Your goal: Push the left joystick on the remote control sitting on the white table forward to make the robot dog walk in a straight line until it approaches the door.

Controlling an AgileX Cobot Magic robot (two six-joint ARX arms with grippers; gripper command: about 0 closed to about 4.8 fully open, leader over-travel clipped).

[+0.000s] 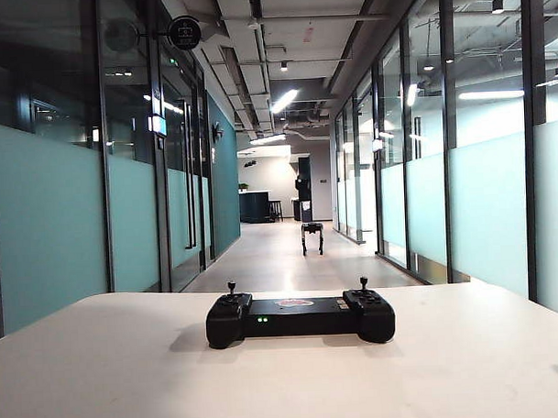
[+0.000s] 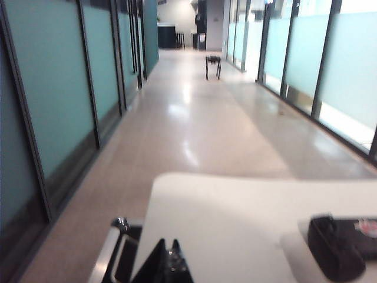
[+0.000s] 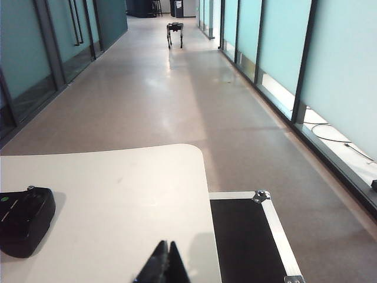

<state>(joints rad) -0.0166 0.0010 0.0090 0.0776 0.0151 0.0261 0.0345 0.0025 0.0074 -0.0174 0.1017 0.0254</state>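
The black remote control (image 1: 300, 316) lies on the white table (image 1: 129, 379) with tiny green lights lit. Its left joystick (image 1: 231, 289) stands upright and nothing touches it. Far down the corridor the robot dog (image 1: 312, 235) stands on the shiny floor. The exterior view shows neither gripper. In the left wrist view my left gripper (image 2: 169, 242) is shut and empty over the table's left part, well clear of the remote control's end (image 2: 336, 247). My right gripper (image 3: 166, 243) is shut and empty over the table's right part, apart from the remote control's other end (image 3: 23, 221). Which door is meant I cannot tell.
A black case with metal edging (image 3: 244, 236) stands just off the table's right side, and a similar one (image 2: 118, 250) off its left side. Frosted glass walls line both sides of the corridor (image 1: 281, 259). The robot dog (image 3: 175, 32) is near the corridor's far end.
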